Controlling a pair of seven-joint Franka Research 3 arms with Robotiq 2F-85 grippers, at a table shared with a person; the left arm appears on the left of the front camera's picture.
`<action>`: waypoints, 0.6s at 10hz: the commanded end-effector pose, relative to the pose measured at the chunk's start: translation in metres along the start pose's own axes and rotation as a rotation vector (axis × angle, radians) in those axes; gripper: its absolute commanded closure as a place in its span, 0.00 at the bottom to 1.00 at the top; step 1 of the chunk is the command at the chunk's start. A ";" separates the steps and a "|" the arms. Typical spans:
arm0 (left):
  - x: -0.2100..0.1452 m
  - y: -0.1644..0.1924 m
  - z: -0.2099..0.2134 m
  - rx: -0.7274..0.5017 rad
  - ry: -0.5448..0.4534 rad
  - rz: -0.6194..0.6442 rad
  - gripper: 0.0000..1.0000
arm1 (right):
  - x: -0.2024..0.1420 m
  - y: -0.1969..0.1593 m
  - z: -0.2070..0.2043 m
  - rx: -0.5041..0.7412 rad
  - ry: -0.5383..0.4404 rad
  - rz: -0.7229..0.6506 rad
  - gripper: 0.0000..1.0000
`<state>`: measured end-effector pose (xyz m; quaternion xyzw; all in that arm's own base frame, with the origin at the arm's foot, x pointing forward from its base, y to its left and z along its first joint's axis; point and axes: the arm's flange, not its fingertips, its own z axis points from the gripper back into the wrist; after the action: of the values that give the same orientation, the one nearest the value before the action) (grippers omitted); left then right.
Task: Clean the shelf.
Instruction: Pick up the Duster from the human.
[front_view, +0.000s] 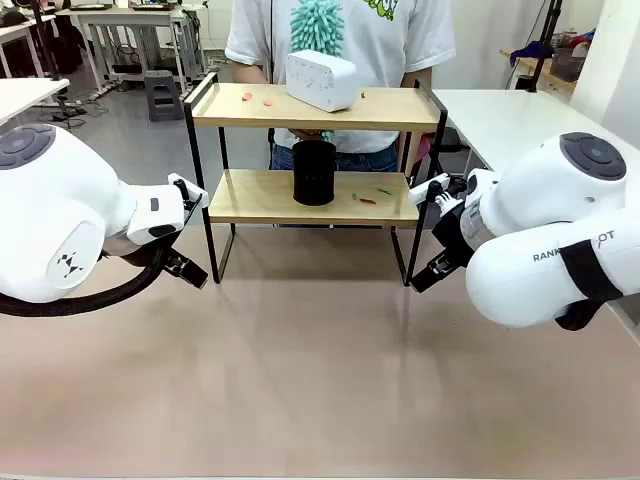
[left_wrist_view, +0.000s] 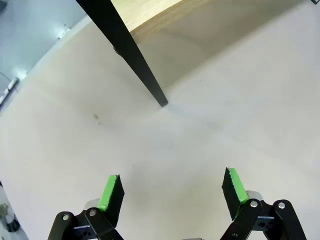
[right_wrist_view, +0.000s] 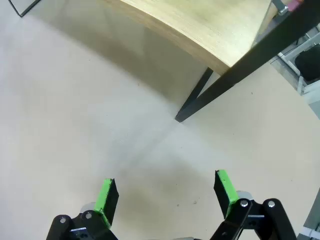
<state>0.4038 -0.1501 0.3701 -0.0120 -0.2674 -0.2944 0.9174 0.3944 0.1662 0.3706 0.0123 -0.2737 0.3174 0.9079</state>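
The shelf (front_view: 250, 195) stands at the far middle of the table (front_view: 300, 400), its 4 black legs on the beige top and its 2 wood boards level. On the top board a white box (front_view: 322, 80) sits tilted near the middle, with small orange scraps (front_view: 265, 99) to its left. On the lower board a black cylinder (front_view: 314, 172) stands upright at the centre, with green and red scraps (front_view: 370, 196) to its right, close to the near edge. A person (front_view: 420, 40) stands just behind the shelf at the far side, with a teal fluffy duster (front_view: 317, 25) in front of the chest. The left gripper (front_view: 188, 268) hangs low just left of the shelf's near left leg, and the right gripper (front_view: 432, 270) hangs low just right of the near right leg, so the rack is flanked on both sides. In the left wrist view, the left gripper (left_wrist_view: 172, 187) has its green pads (left_wrist_view: 110, 192) spread wide with nothing between them. The leg (left_wrist_view: 135, 55) foot lies ahead of them and apart. In the right wrist view, the right gripper (right_wrist_view: 165, 192) is likewise spread wide and holds nothing, with the board edge (right_wrist_view: 200, 25) and a leg foot ahead. A broad span of tabletop runs from the near legs to the near edge.
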 end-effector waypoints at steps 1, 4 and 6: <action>0.000 0.000 0.000 0.000 0.000 0.000 0.00 | 0.000 0.000 0.000 0.000 0.000 0.000 0.00; 0.000 0.000 0.000 0.000 0.000 0.000 0.00 | 0.000 0.000 0.000 0.000 0.000 0.000 0.00; 0.000 0.000 0.000 0.000 0.000 0.000 0.00 | 0.000 0.000 0.000 0.000 0.000 0.000 0.00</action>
<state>0.4039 -0.1498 0.3701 -0.0120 -0.2674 -0.2939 0.9176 0.3944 0.1663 0.3705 0.0121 -0.2735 0.3176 0.9078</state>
